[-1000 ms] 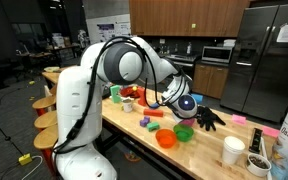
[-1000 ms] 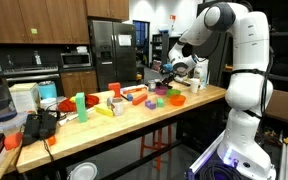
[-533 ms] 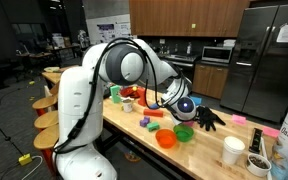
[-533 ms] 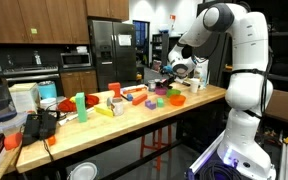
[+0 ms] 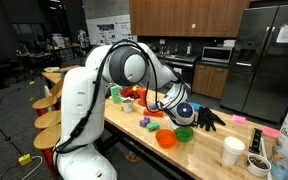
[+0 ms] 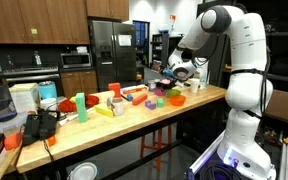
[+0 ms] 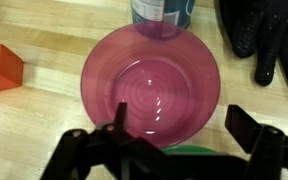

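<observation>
My gripper (image 7: 176, 118) hangs wide open and empty over the purple bowl (image 7: 149, 80); dropping carelessly could knock the can (image 7: 162, 12) at twelve o'clock.

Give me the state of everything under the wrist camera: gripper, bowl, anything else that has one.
Gripper: open, jaws spread over the bowl's near edge, holding nothing.
Translucent purple plastic bowl: upright on the wooden table, empty.
Blue-grey cylindrical container: upright at the bowl's rim; contact unclear.
Orange block: lying flat, apart from the bowl.
Black glove: lying limp on the table.
</observation>
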Tool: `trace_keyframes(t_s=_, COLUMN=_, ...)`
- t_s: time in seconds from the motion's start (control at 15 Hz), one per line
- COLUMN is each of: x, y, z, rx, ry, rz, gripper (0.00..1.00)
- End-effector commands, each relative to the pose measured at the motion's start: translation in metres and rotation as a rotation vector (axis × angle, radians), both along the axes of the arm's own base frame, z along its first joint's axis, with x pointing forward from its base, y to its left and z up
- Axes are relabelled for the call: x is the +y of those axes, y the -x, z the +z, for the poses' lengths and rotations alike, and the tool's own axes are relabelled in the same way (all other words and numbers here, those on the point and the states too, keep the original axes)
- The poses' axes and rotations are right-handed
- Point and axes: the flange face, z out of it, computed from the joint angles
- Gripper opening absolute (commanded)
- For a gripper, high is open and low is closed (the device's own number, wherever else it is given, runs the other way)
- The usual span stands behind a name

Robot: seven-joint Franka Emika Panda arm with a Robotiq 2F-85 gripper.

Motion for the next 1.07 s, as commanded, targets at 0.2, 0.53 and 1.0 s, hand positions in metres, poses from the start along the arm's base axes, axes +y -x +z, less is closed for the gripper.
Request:
trace_keyframes(t_s=0.2, x=-0.005, y=0.003, z=-0.001, rx=0.007, ry=-0.012, rz=-0.039, gripper=0.45)
trace_keyframes(t_s=0.53, x=-0.007, y=0.002, z=0.001, rx=0.011, ry=0.004, rz=-0.053, gripper=0.06)
trace_keyframes(t_s=1.0, x=-0.022, y=0.005, z=0.018, rx=0.019, ry=0.086, rz=-0.091, gripper=0.02)
